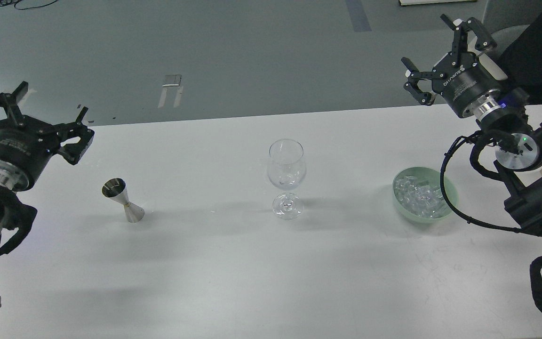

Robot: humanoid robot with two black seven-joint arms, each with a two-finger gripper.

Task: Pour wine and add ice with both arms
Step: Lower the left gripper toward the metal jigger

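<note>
A clear wine glass [286, 176] stands upright mid-table; I cannot tell whether it holds any wine. A silver jigger [122, 200] stands to its left. A pale green bowl [453, 200] at the right holds a heap of clear ice cubes [419, 197]. My left gripper [28, 120] is open and empty at the table's far left edge, left of and behind the jigger. My right gripper [445, 54] is open and empty, raised beyond the table's back edge, behind the bowl.
The white table [233, 273] has its back edge running across the view, with grey floor [252, 56] beyond. Black cables [459, 188] from my right arm loop over the bowl's right rim. A dark chair stands at the top right.
</note>
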